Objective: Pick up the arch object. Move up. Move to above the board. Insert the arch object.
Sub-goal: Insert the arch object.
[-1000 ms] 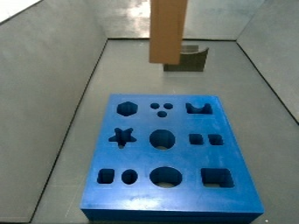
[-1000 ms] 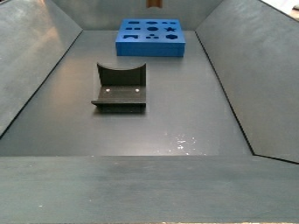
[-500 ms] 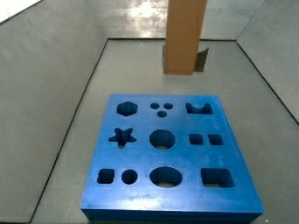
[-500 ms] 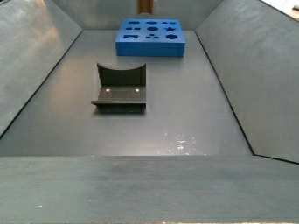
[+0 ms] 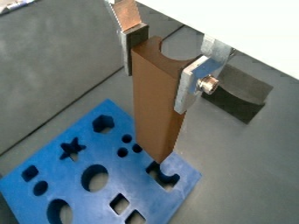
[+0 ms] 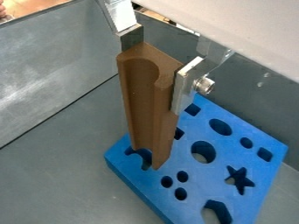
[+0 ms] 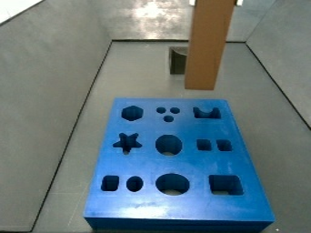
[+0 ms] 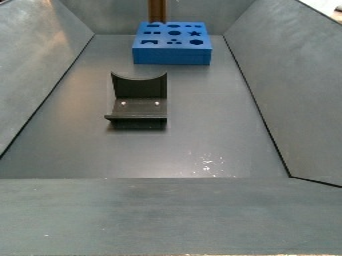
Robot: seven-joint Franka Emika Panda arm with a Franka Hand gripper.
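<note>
My gripper (image 5: 163,70) is shut on the arch object (image 5: 156,109), a tall orange-brown block with a curved notch at its upper end, and holds it upright. Both wrist views show this; the silver fingers (image 6: 187,80) clamp its upper part (image 6: 146,105). In a side view the block (image 7: 209,41) hangs over the far edge of the blue board (image 7: 176,159), close to the arch-shaped cut-out (image 7: 208,112). The gripper itself is above that view's frame. In the other side view the board (image 8: 171,43) lies at the far end, and the block shows above it; the gripper is out of view.
The dark fixture (image 8: 136,98) stands mid-floor, apart from the board, and shows partly behind the block (image 7: 177,60). Grey sloping walls (image 8: 34,80) enclose the floor on both sides. The board's other cut-outs include a star (image 7: 126,141), a hexagon and circles.
The arch object has moved across the side view towards the board and now hangs over its far edge by the arch cut-out. Board and fixture have not moved.
</note>
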